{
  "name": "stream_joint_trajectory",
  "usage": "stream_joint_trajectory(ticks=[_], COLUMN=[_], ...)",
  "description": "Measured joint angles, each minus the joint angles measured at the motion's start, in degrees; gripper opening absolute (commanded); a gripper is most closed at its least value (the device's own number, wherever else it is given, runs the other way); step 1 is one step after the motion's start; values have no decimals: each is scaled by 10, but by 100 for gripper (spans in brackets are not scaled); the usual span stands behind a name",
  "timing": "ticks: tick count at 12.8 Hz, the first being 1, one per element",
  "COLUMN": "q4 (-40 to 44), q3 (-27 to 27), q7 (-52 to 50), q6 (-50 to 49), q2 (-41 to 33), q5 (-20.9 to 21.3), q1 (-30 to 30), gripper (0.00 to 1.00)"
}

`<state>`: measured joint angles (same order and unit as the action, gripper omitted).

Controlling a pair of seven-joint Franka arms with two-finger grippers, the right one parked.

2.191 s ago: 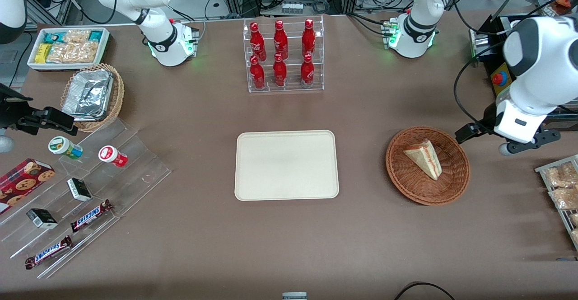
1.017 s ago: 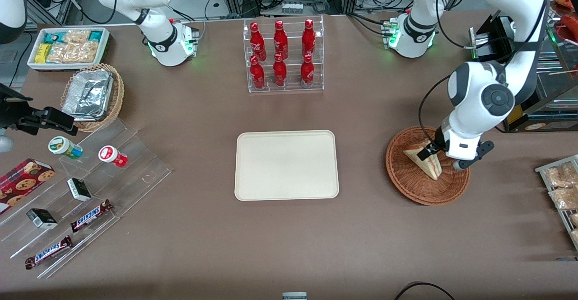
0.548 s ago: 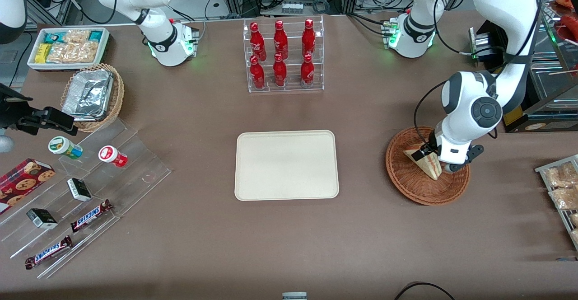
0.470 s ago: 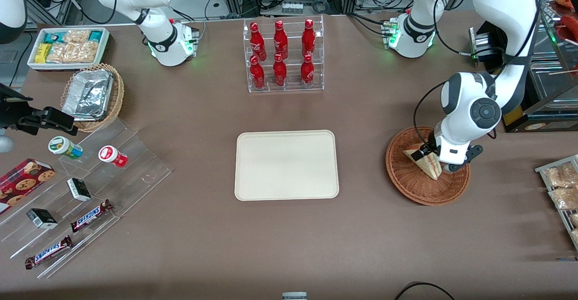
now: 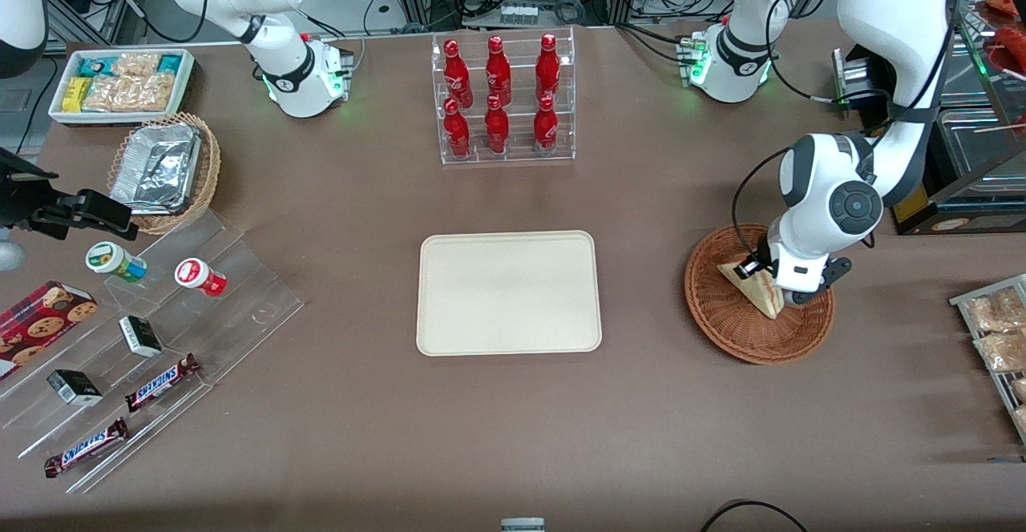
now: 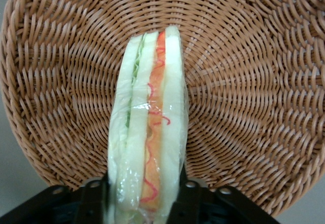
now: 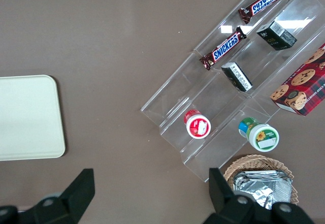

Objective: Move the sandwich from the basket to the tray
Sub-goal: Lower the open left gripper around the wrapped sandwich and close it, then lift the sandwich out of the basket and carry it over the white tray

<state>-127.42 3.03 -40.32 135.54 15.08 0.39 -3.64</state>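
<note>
"SNICKERS" reads on two chocolate bars (image 7: 264, 2) (image 7: 222, 48).

Red bottles (image 5: 497, 95) in my rack: six
Snickers bars (image 5: 160, 382): two
Lidded cups (image 5: 116, 261): two
Wicker baskets (image 5: 733, 324): two
My hands (image 5: 765, 282): two

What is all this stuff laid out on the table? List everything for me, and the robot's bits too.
sandwich: one, white bread, red and green filling, in the basket.
basket: one, reddish-brown wicker, toward the working arm's end.
tray: one, cream, mid-table.
bottles: six, red, in a clear rack.
foil container: one, silver, in a tan wicker basket.
white bin: one, holding snack packets.
Snickers bars: two, brown, on the clear stepped stand.
small cups: two, one red-lidded, one green-lidded, same stand.
cookie box: one, red.
grippers: two, one down in the basket, a finger on each side of the sandwich.
</note>
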Motion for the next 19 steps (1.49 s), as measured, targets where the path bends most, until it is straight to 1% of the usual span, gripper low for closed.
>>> stream_joint_trajectory(ticks=[3,4,6,8,11,15,17,19], q4=[3,5,19,38,81,115,137,171], q3=[0,1,2,3,7,11,12,12], q7=[0,0,0,0,0,-5,-6,-5], q6=[-2,-11,-52,-90,-147,-156,-156,-156], q2=[-8,-15,-35,-58,-76,-72,-56,-18], q5=[1,8,31,40,41,41,41,41], q1=[-1,-2,-12,-30,-87,-171,-207,-243], gripper=[0,0,0,0,0,0,0,0])
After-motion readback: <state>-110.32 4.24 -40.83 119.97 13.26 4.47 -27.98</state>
